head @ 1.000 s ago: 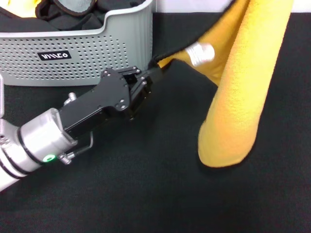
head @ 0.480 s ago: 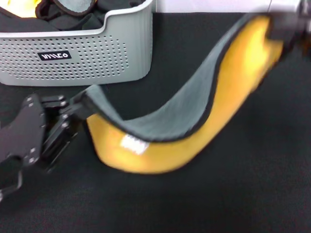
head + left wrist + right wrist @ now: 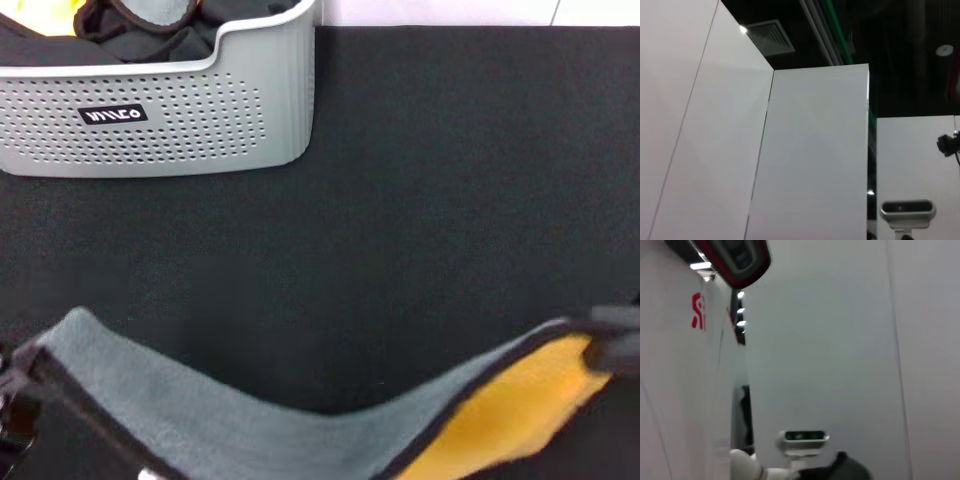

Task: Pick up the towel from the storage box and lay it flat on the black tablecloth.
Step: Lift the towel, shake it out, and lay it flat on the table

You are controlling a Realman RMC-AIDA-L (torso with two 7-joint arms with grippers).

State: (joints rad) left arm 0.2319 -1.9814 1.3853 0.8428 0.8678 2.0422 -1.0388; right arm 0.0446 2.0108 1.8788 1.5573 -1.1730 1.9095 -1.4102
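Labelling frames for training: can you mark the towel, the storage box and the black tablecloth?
towel (image 3: 250,425), head view, grey side.
storage box (image 3: 200,130), head view, perforated front wall.
black tablecloth (image 3: 450,200), head view, bare fabric.

Towel (image 3: 300,440) stretched across the near edge of the black tablecloth (image 3: 440,180), hanging between my two grips, one near each near corner. Grey side faces up, sagging in the middle; yellow-orange side shows at the right end where it curls over. Black edging runs along the visible edges. Left end peaks up near the near-left corner, right end lifts near the right edge. Whether the sagging middle touches the cloth, can't tell.

Storage box (image 3: 250,130) light grey, perforated sides, rounded corner, small black label with white lettering; sits upright at the far-left corner of the tablecloth, dark cloths and a bit of yellow inside.
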